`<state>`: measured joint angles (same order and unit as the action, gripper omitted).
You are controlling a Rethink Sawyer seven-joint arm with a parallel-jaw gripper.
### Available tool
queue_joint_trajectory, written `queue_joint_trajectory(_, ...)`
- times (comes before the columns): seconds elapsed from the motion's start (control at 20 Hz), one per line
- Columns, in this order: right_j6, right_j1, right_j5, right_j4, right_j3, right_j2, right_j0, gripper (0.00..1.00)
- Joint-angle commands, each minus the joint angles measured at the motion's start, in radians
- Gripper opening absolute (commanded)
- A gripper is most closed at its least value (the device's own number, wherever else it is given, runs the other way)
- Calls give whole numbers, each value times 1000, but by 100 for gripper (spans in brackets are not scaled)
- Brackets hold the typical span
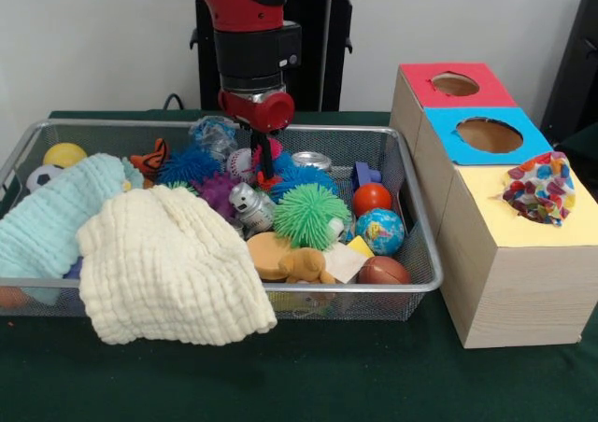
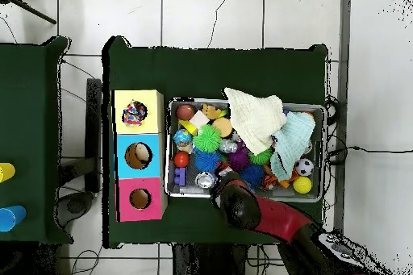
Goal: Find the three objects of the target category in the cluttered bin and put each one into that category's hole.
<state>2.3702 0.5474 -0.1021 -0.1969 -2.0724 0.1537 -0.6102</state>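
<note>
Front view: the red and black arm came down over the silver wire mesh bin (image 1: pixel 411 282). Its gripper (image 1: pixel 266 172) hung among the toys at the bin's far side, just above a blue spiky ball (image 1: pixel 301 177) and beside a white baseball (image 1: pixel 240 163); whether its fingers were spread or closed could not be told. A cream muslin cloth (image 1: pixel 168 263) draped over the bin's near rim, with a pale blue cloth (image 1: pixel 51 221) lying against it. A green spiky ball (image 1: pixel 311 215) sat mid-bin, an orange-red ball (image 1: pixel 371 198) and a small globe ball (image 1: pixel 380 231) beside it, a brown football (image 1: pixel 383 271) in the near corner. Beside the bin stood a wooden box (image 1: pixel 509 291) with red, blue and yellow tops, each with a hole; a multicoloured patchwork ball (image 1: pixel 539 189) rested in the yellow hole.

Overhead view: the arm's wrist hid the gripper entirely. This view showed a light ball (image 2: pixel 141 154) inside the blue hole, the red hole (image 2: pixel 139 199) dark, and a yellow ball (image 2: pixel 302 184) by a soccer ball (image 2: pixel 303 167) in the bin's corner
</note>
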Motion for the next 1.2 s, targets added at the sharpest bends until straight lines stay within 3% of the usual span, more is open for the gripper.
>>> queue_joint_trajectory(0.05,19,16,191,15,51,-96,117,0)
queue_joint_trajectory(0.35,13,6,206,4,77,-90,111,0)
queue_joint_trajectory(0.8,-56,206,409,-3,48,-38,45,0)
queue_joint_trajectory(1.2,-88,246,463,-64,92,-52,22,0)
